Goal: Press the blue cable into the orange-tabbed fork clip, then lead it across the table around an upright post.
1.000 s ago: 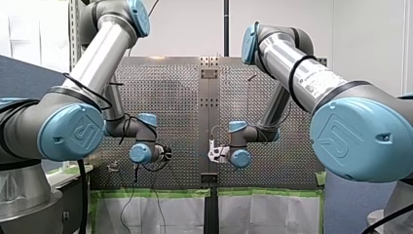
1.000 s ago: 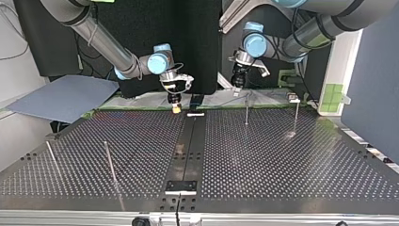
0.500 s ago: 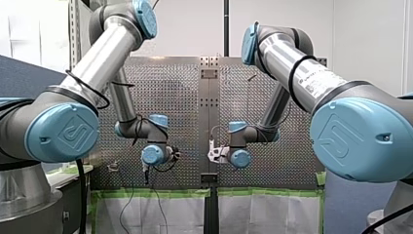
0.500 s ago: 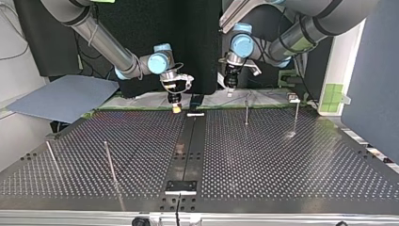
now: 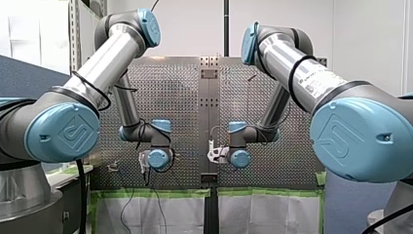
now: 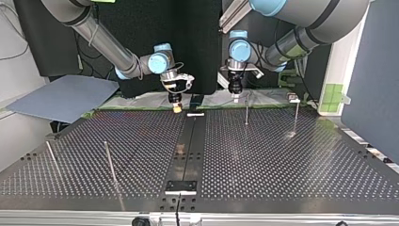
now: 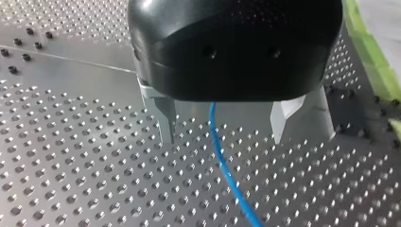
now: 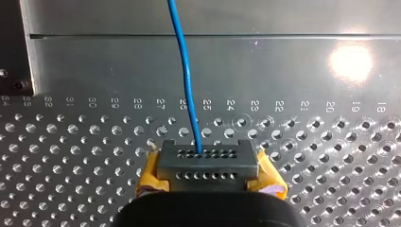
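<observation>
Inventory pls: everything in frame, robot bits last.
table: 1, grey perforated metal, under everything
blue cable: 1, blue, over the table, running through both wrist views
posts: 4, metal, upright; two at top view's right, two at its left
sheet: 1, blue-grey, beside the table at top view's left
green tape: 1 strip, green, along the table edge nearest the arms
my left arm, my right arm: 2, silver with pale-blue joints
my right gripper: 1, yellow pads, jaws shut on a grey block with holes
my left gripper: 1, black, metal jaws open either side of the cable
</observation>
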Controlling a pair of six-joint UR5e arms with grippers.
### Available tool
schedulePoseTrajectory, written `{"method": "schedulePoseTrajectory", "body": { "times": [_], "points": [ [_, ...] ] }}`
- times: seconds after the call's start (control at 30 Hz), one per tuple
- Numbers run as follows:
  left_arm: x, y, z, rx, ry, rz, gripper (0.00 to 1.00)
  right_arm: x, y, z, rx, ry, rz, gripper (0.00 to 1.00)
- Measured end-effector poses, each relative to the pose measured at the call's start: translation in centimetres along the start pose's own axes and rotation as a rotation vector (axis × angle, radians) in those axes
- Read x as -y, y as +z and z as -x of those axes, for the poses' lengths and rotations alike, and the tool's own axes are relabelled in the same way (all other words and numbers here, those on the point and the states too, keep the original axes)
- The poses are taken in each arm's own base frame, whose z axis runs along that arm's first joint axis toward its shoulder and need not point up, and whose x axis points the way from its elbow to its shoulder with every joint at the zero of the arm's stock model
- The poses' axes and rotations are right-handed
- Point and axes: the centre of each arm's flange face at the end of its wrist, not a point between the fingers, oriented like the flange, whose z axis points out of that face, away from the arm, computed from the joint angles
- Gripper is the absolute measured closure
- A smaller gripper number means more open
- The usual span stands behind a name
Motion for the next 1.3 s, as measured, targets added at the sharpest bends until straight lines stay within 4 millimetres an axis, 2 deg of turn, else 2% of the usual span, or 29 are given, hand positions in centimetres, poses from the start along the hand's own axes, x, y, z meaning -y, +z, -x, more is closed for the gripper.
{"method": "schedulePoseTrajectory", "body": {
  "times": [0.57,0.83,1.03,1.3],
  "points": [
    [0.9,2.6,1.4,-0.004,0.025,-0.019,0.0,0.3,-0.1,0.1,-0.001,0.0,-0.009,1.0],
    [0.6,2.7,1.3,-0.017,0.03,-0.003,0.0,0.4,-0.1,0.1,-0.001,0.0,-0.009,1.0],
    [0.2,3.1,0.3,-0.028,0.03,0.005,0.0,0.4,-0.1,0.1,-0.001,0.0,-0.01,1.0],
    [0.1,3.7,0.5,-0.016,0.025,0.021,0.0,0.5,-0.1,0.1,-0.002,0.0,-0.011,1.0]
  ]
}}
